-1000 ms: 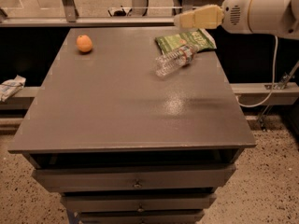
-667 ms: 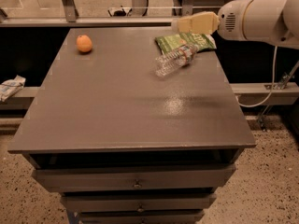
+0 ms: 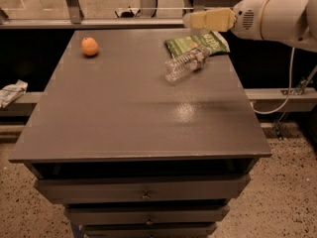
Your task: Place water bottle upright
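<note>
The water bottle (image 3: pixel 184 65), small, clear and ribbed, lies on its side on the dark cabinet top (image 3: pixel 133 108) at the back right. Its upper end rests against a green snack bag (image 3: pixel 197 43). My gripper (image 3: pixel 194 20) is at the end of the white arm (image 3: pixel 277 18) coming in from the right. It hovers above the green bag, behind and above the bottle, and touches neither. Nothing is in it.
An orange (image 3: pixel 89 46) sits at the back left of the top. Drawers (image 3: pixel 143 192) run below the front edge. A crumpled white item (image 3: pixel 11 92) lies on the ledge to the left, and a cable (image 3: pixel 287 90) hangs at the right.
My gripper and arm have hardly moved. The bottle, bag and orange have not moved.
</note>
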Controlling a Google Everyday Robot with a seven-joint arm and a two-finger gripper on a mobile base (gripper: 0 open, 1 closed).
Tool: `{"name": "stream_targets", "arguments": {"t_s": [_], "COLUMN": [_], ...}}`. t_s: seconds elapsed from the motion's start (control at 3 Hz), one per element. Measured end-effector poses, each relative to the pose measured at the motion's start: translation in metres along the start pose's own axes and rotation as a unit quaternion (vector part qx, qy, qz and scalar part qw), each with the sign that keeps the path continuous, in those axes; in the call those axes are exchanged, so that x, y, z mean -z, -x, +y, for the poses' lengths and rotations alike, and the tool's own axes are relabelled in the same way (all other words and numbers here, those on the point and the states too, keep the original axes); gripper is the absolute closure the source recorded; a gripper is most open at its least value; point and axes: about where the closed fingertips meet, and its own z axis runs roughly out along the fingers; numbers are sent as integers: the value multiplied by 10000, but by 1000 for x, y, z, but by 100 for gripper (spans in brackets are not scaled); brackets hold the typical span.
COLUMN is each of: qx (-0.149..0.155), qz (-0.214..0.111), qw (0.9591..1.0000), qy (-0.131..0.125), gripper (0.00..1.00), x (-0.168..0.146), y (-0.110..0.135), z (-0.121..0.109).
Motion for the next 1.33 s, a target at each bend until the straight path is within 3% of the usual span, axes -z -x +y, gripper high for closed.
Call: {"name": "stream_targets", "arguments": {"t_s": [0.33,0.67,1.0,1.33], "qx": [985,1986,3139,4355], "qz": [-429,-548,-517,-187], "qw": [9914,9720,9419,8956], "qy": [752,1128,1083,892], "gripper": [0,0,0,0], "x": [-14,-16,-19,-28], "y": [31,45,48,42], "z": [-2,2,2,-8]}}
